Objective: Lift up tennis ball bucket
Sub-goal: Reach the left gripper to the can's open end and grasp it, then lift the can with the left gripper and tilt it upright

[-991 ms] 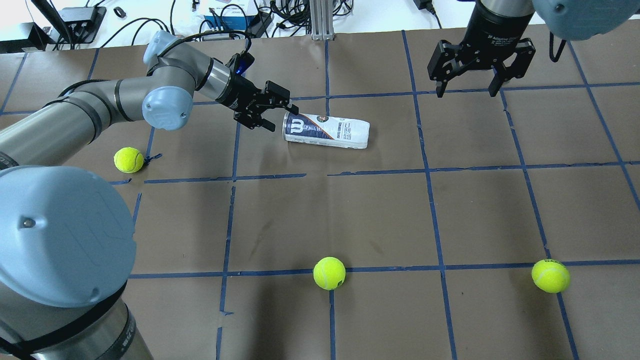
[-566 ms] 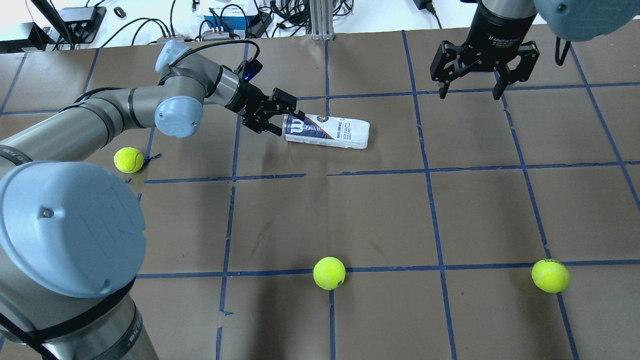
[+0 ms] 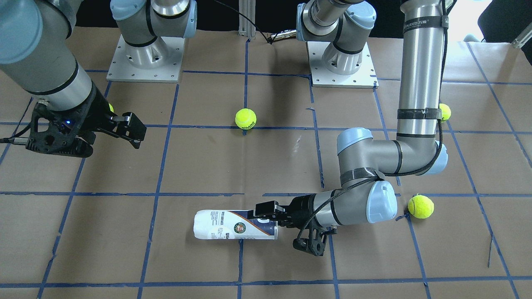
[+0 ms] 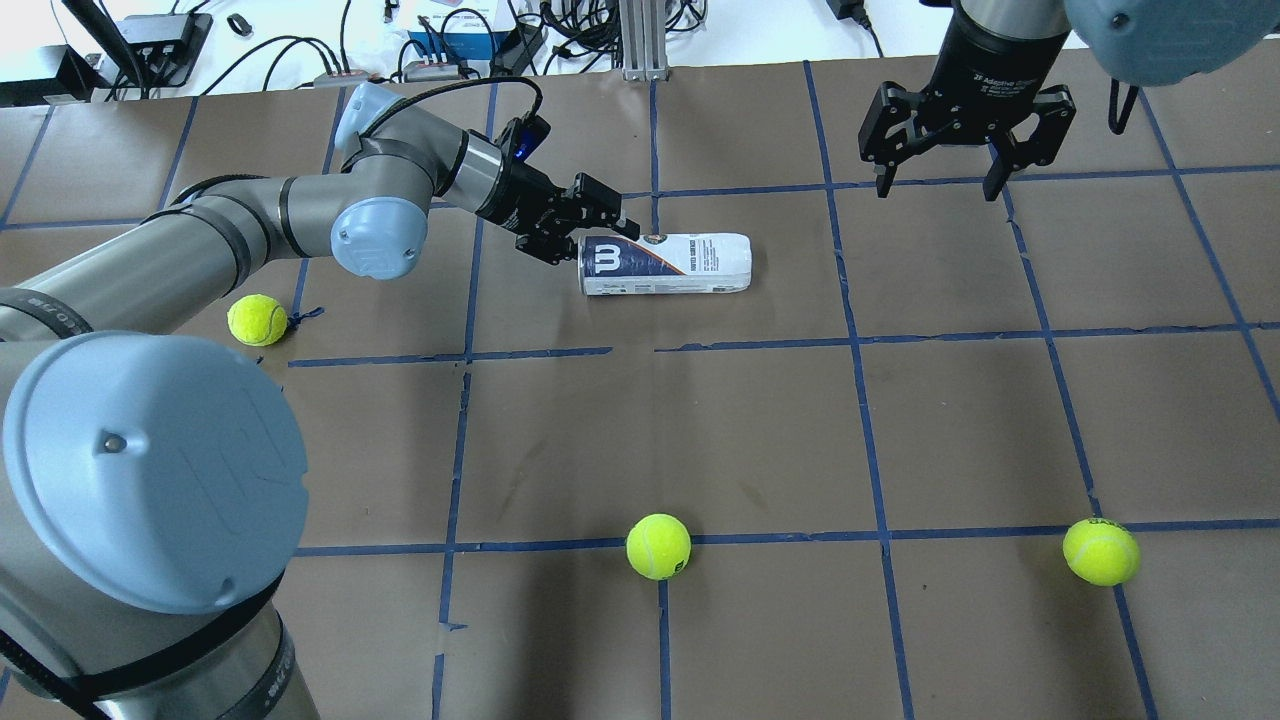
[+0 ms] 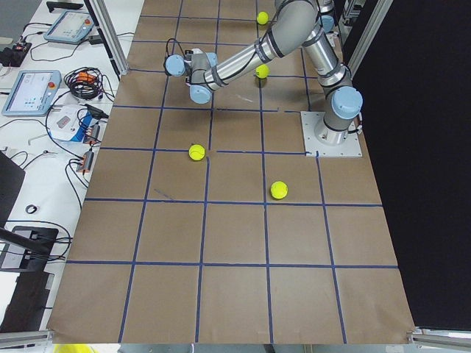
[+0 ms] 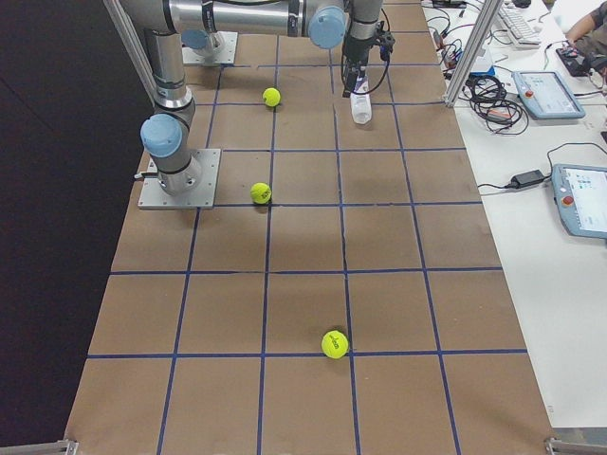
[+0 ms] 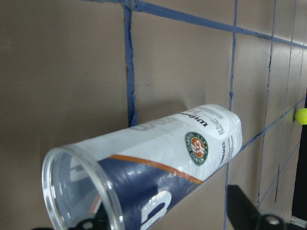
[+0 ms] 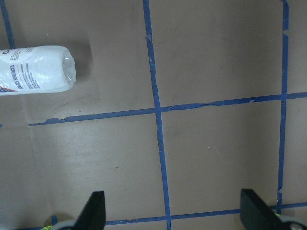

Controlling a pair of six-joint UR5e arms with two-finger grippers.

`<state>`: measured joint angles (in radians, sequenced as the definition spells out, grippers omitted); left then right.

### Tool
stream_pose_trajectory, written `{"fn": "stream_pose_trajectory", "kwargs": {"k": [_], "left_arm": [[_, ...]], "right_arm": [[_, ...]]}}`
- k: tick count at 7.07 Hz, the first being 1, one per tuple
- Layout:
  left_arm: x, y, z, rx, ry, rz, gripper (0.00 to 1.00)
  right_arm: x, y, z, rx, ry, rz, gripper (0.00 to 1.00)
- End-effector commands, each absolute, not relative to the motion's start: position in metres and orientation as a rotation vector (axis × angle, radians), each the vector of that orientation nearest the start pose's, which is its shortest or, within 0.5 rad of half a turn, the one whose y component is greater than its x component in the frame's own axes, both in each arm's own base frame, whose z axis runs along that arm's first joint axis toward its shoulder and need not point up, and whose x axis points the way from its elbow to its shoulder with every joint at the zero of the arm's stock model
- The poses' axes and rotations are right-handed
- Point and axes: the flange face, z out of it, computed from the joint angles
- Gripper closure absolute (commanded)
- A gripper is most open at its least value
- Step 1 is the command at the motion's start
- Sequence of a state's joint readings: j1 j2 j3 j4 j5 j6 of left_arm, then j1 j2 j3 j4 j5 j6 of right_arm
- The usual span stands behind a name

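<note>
1. A fuzzy yellow-green ball (image 4: 658, 546) and a second ball (image 4: 1101, 551) sit nearest the robot on the counter (image 4: 760, 440), which is brown paper crossed by blue tape lines.
2. A third ball (image 4: 258, 319) lies farther out, on the robot's left.
3. Beyond it, the bucket (image 4: 665, 264) lies on its side on the counter. Its long axis runs across the counter, with the open mouth pointing to the robot's left and the closed, rounded end to its right.
4. It is a slim cylinder of clear plastic. The glossy white-and-navy label has an orange stripe, a white "W" and a round green emblem, and the rim is bare and transparent.
5. The left end effector (image 4: 592, 238) is at the mouth with its fingers spread apart. One finger is beside the labelled wall and the other is by the rim. I cannot tell whether either touches.
6. On the right, the right end effector (image 4: 938, 182) hangs above bare counter, fingers wide apart, holding nothing, well apart from the bucket.
</note>
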<state>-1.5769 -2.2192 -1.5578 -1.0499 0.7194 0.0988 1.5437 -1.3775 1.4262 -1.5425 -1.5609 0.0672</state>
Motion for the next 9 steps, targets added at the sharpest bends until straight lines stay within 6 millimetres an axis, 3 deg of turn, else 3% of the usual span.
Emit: {"fn": "stream_pose_trajectory", "kwargs": {"k": [1, 2, 6, 8, 9], "left_arm": [[-0.224, -0.655, 0.224, -0.003, -2.282, -0.082, 0.85], [-0.224, -0.652, 0.240, 0.015, -2.284, -0.070, 1.00], [-0.216, -0.646, 0.356, 0.109, -2.304, 0.064, 1.00], [-0.205, -0.646, 0.399, 0.110, -2.624, 0.205, 1.00], [-0.219, -0.643, 0.417, -0.020, -2.739, 0.232, 0.99]], "right_arm": [[0.120, -0.569, 0.455, 0.149, 3.127, 0.113, 0.00], [0.120, -0.569, 0.456, 0.147, 3.124, 0.111, 0.00], [0.128, -0.566, 0.462, 0.116, 3.126, 0.094, 0.00], [0.130, -0.565, 0.462, 0.116, 3.117, 0.092, 0.00], [0.130, -0.565, 0.462, 0.113, 3.117, 0.092, 0.00]]}}
